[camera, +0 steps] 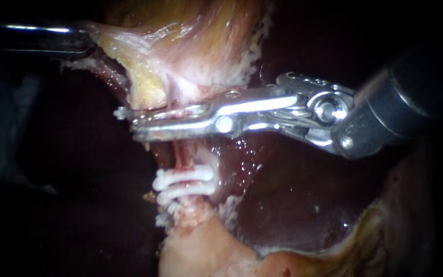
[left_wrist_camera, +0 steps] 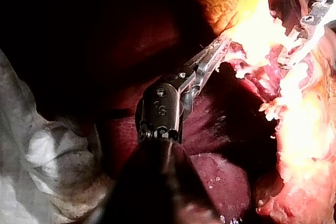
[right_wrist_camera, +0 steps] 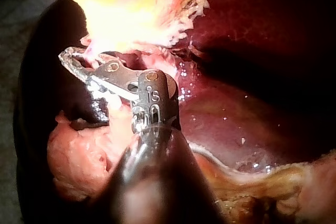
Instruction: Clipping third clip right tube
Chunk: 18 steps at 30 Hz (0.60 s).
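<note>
The tube (camera: pixel 179 155) runs down from the pale yellow gallbladder (camera: pixel 180 46). Two white clips (camera: pixel 184 183) sit across it, one just under the other. Above them my right instrument (camera: pixel 135 123) reaches across the tube from the right, its long metal jaws shut on a white clip (camera: pixel 121 113) whose end pokes out past the tips. Tube tissue lies pinched between those jaws. My left instrument (camera: pixel 89 43) grips the gallbladder's edge at the upper left and holds it taut. The left wrist view shows its jaws (left_wrist_camera: pixel 221 48) shut on pale tissue. In the right wrist view the right instrument (right_wrist_camera: pixel 72 59) sits under bright tissue.
Dark red liver (camera: pixel 293 200) fills the lower right behind the tube. Pale fatty tissue (camera: pixel 201 251) lies below the clips. A grey cloth (left_wrist_camera: pixel 42 156) lies beside the left instrument's shaft. My right instrument (left_wrist_camera: pixel 310 22) also shows beyond the left jaws.
</note>
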Available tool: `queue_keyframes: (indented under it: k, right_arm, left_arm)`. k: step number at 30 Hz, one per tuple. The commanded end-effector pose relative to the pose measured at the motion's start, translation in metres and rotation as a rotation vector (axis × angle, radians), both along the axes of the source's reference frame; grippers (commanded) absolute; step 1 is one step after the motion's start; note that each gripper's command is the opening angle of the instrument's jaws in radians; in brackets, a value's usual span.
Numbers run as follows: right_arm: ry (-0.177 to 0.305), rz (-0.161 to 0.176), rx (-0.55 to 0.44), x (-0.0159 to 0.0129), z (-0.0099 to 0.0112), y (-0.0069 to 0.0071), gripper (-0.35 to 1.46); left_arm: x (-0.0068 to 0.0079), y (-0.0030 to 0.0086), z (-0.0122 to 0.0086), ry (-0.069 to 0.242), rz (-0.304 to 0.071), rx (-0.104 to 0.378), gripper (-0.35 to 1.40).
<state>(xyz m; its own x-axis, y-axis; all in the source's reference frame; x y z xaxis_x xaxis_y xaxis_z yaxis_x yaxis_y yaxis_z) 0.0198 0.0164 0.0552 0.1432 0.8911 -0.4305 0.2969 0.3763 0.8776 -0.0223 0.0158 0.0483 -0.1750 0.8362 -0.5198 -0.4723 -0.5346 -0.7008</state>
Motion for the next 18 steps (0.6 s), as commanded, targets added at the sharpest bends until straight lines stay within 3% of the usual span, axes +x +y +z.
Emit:
queue_keyframes:
  k: [1,18]
  right_arm:
    - [-0.001,0.001,0.001,0.0000,0.0001,-0.0001,-0.35]
    - [-0.017,-0.008,-0.007,-0.0002,0.0011,0.0000,-0.35]
  left_arm:
    - [0.0000,0.0000,0.0000,0.000,0.000,0.000,-0.35]
    - [0.0000,0.0000,0.0000,0.000,0.000,0.000,-0.35]
